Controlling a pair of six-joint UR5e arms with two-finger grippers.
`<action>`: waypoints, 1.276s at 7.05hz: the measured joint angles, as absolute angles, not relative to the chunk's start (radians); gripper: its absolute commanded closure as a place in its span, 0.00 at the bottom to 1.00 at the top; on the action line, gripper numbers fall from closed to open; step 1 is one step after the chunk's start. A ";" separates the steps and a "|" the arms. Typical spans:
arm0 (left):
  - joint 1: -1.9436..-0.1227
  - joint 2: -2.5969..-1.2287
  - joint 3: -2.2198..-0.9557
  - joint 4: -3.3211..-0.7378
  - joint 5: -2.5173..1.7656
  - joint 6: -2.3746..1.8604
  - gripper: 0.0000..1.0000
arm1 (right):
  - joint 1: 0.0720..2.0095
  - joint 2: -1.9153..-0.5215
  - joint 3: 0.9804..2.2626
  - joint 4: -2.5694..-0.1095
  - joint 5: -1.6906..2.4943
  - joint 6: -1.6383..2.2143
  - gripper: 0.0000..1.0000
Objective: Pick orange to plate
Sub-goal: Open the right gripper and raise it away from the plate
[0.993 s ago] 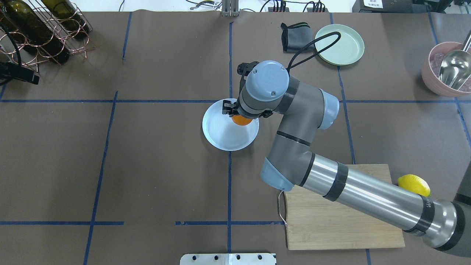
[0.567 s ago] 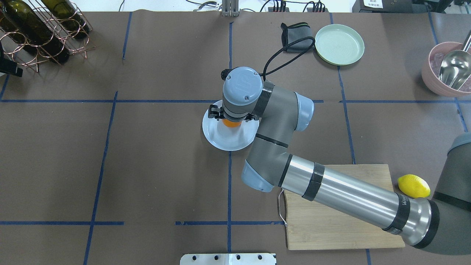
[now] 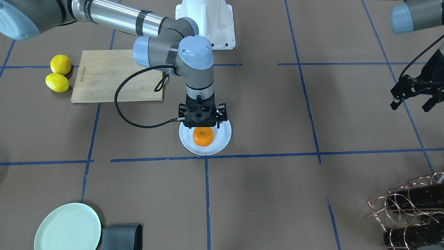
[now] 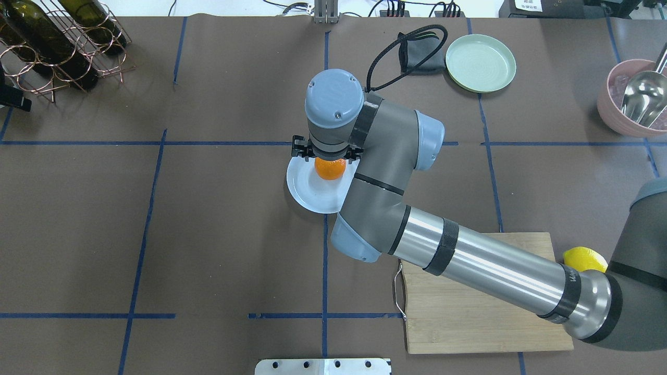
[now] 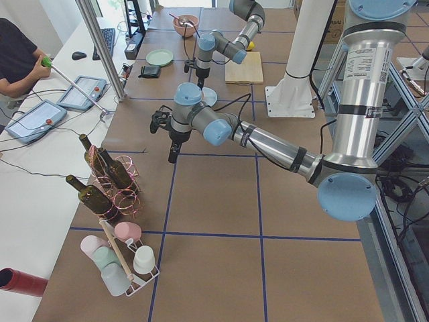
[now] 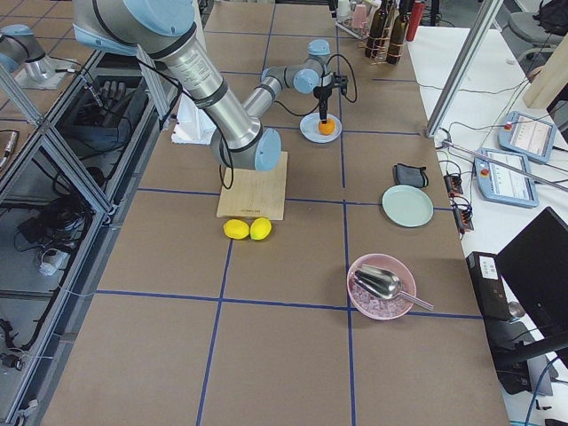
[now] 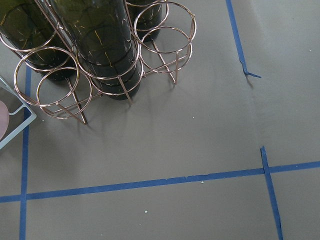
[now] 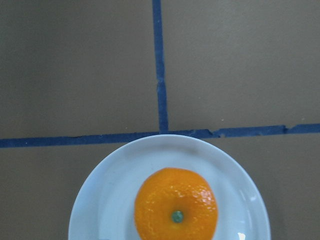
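The orange [image 3: 203,136] sits on the white plate [image 3: 222,139] at the table's middle, stem dimple up. My right gripper [image 3: 202,125] hangs straight down just above it, open, its linkages spread wide and nothing between the fingers. The right wrist view looks down on the orange [image 8: 176,210] lying free on the plate [image 8: 100,200], and no finger shows there. From overhead the orange [image 4: 330,169] peeks out below the right wrist, on the plate [image 4: 305,190]. My left gripper [image 3: 410,103] hangs open and empty far off, near the wine rack [image 4: 57,41].
A wooden cutting board [image 3: 118,74] lies by the robot's base, with two lemons [image 3: 59,73] beside it. A mint-green plate [image 3: 67,227] and a grey cloth [image 3: 121,238] sit at the far side. A pink bowl with a metal scoop [image 4: 633,99] stands at the right end.
The right arm carried the orange leftward over the white plate. The wrist then drew back toward the far side, and the orange now lies free on the plate.
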State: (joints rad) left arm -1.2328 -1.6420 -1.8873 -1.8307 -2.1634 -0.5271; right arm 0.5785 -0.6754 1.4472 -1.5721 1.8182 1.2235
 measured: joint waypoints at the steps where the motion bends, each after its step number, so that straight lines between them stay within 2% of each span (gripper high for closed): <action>1: -1.254 -1.641 -1.878 -1.826 -2.164 -0.464 0.00 | 0.617 -0.696 1.552 -1.680 1.857 1.180 0.00; 3: -1.328 -1.612 -1.857 -1.772 -2.163 -0.218 0.00 | 0.714 -0.836 1.817 -1.840 1.924 1.041 0.00; 5: -1.441 -1.602 -1.789 -1.711 -2.170 0.028 0.00 | 0.851 -1.026 1.990 -1.883 2.007 0.842 0.00; 9: -1.527 -1.568 -1.751 -1.549 -2.316 0.127 0.00 | 1.217 -1.340 2.026 -1.886 2.214 0.283 0.00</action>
State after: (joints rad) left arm -1.5274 -1.5677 -1.7515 -1.5485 -2.3157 0.1273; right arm 1.2169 -1.3403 2.0261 -1.8860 2.2142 0.2835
